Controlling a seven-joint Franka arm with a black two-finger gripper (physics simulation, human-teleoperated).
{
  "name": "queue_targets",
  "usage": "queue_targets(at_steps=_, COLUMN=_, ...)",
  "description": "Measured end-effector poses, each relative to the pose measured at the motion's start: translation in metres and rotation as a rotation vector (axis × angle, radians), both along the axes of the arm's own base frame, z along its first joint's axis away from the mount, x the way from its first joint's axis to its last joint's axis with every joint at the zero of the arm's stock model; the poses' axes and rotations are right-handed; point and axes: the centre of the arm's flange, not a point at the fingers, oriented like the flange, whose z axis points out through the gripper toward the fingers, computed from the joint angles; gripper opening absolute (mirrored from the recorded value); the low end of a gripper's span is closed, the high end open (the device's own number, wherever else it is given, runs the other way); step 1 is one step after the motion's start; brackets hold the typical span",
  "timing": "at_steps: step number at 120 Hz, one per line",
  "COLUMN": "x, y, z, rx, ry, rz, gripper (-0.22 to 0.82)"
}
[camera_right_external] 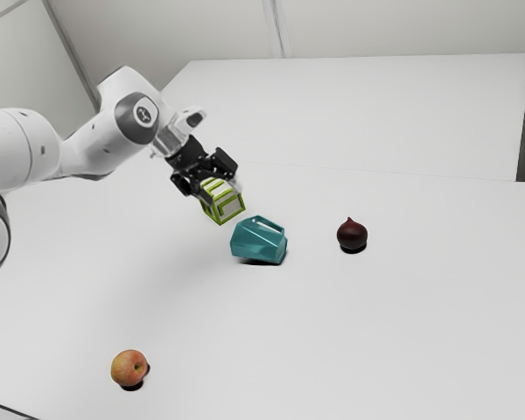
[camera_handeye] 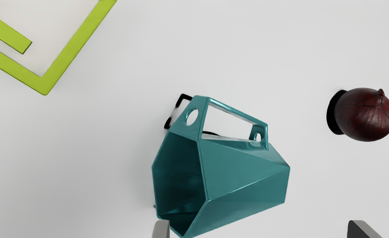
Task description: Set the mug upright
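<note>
Though tipped on its side, the faceted teal mug gleams glossily.

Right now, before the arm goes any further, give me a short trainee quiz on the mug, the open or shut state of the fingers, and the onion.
1. True or false: the teal mug lies on its side on the table.
2. Multiple choice: how do the fingers stand?
A) Shut on the mug's handle
B) Open, with nothing gripped
C) Shut on the onion
3. Fill in the blank: the mug's closed base, rather than its open mouth, is the end nearer the dark red ____.

Key: 1 true; 2 B; 3 onion.
</note>
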Motion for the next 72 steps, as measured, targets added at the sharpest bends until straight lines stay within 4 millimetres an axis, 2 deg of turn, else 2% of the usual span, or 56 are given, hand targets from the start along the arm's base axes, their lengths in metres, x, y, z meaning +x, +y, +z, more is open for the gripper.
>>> queue_targets(at_steps=27, x=0.007, y=0.008, z=-0.032, rx=-0.117, ry=-0.039, rz=0.02, gripper=0.58)
queue_targets(at_steps=72, x=-0.011, y=0.012, z=-0.088, rx=-0.244, ry=-0.048, rz=0.018, gripper=0.58)
